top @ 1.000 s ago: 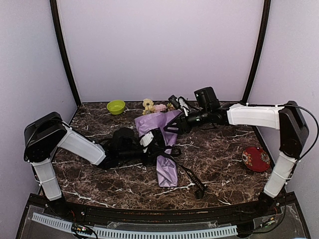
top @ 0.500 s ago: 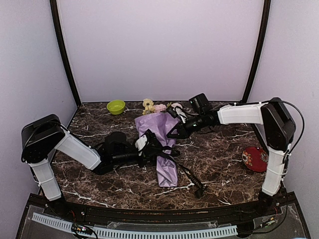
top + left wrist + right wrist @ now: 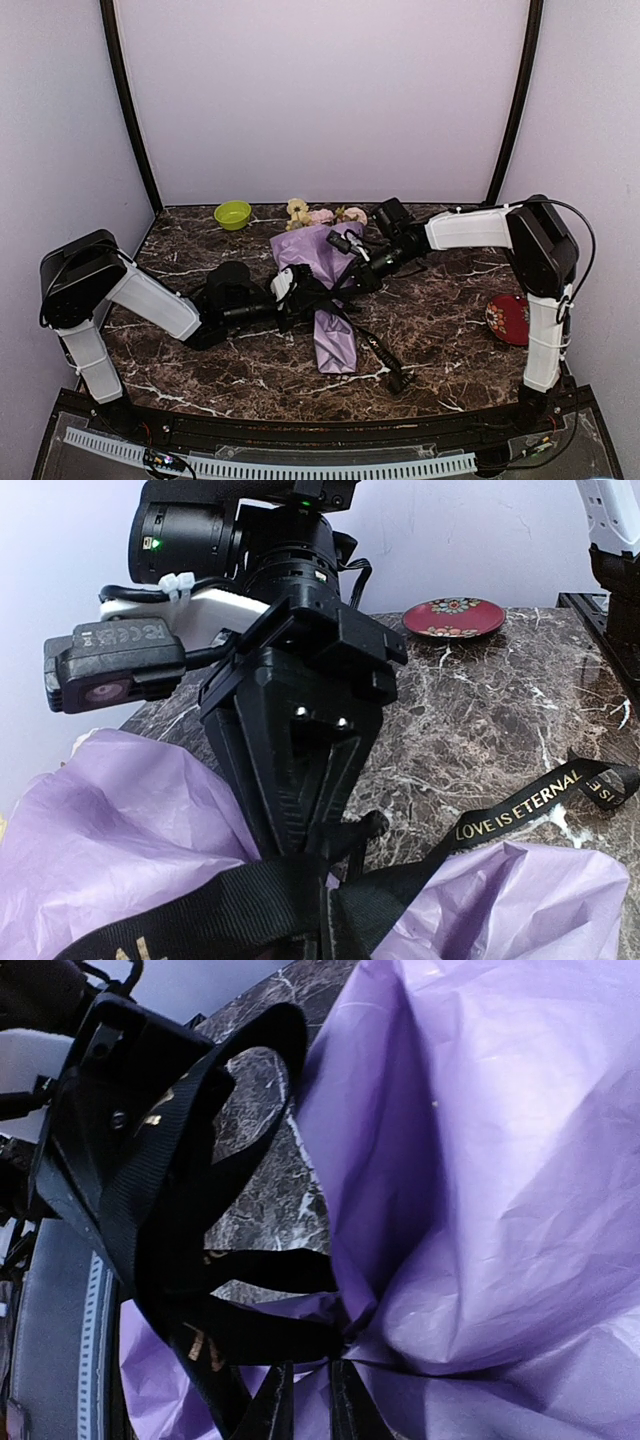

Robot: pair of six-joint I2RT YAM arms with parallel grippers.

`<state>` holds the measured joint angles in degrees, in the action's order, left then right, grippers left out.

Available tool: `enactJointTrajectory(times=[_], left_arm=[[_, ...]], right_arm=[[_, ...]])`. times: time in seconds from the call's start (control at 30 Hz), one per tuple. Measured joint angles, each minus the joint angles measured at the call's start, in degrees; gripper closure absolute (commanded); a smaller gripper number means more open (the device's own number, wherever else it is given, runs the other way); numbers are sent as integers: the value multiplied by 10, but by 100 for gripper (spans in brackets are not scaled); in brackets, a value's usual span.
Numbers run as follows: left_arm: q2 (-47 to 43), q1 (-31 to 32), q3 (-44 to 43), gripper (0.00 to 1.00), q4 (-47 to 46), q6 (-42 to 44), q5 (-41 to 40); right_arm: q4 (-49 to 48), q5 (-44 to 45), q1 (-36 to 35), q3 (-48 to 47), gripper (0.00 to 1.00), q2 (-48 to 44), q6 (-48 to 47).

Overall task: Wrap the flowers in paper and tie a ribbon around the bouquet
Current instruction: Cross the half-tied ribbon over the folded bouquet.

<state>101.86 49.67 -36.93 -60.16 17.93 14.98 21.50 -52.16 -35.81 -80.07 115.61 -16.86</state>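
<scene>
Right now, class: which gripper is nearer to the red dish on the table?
Right. The right gripper meets the bouquet on the side facing the red dish; the left gripper reaches it from the opposite side, farther away.

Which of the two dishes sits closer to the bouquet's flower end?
The small green bowl at the back left; the red patterned plate lies far off at the table's right edge.

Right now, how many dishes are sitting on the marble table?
2: a small lime-green bowl at the dark marble table's far-left edge; a round red patterned plate near its right edge. Others could be hidden from view.
</scene>
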Motion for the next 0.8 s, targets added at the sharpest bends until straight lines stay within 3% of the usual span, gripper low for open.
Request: enactJointTrajectory(times=[0.2,0.8], left_arm=[[1,0,0,100,-4,1,0],[2,0,0,100,-7,-2,2]], right_arm=[[56,-46,-2,-7,83,7,-54],[3,-78,-29,17,63,7,-20]])
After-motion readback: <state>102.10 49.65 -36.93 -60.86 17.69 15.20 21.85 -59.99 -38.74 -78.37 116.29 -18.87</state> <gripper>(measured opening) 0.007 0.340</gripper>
